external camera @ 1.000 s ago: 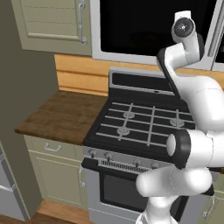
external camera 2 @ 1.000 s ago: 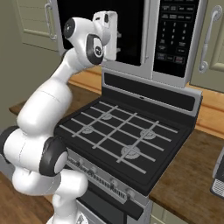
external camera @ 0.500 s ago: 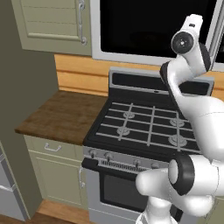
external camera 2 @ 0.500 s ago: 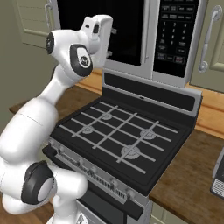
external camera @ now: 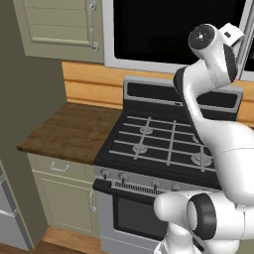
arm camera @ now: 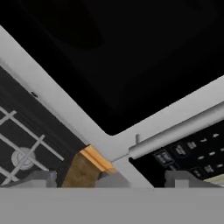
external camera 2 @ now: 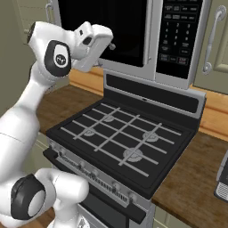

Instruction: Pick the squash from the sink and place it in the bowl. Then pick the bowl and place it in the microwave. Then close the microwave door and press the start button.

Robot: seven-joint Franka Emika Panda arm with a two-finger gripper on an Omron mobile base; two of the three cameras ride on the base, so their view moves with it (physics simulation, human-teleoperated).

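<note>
Microwave door [external camera 2: 104, 31] shut, handle [arm camera: 175, 131] just ahead of end effector [arm camera: 109, 177]. End effector wide open, holding nothing. Control panel [external camera 2: 178, 38] right of door. Risk: approach off-line, fingers strike wrong button or catch handle instead of start.

White arm [external camera 2: 31, 111] rose from lower left, hand raised before microwave [external camera 2: 133, 35]. Microwave door [external camera 2: 104, 31] shut, black glass window dark, vertical bar handle [external camera 2: 149, 38] at its right edge. Black control panel [external camera 2: 178, 33] right of handle. Pincer hidden behind hand; jaws open. Black gas stove [external camera 2: 120, 142] below, grey grates on top. Wooden surface [external camera 2: 191, 178] right of stove, beige-green cabinet door [external camera 2: 216, 40] above.
</note>
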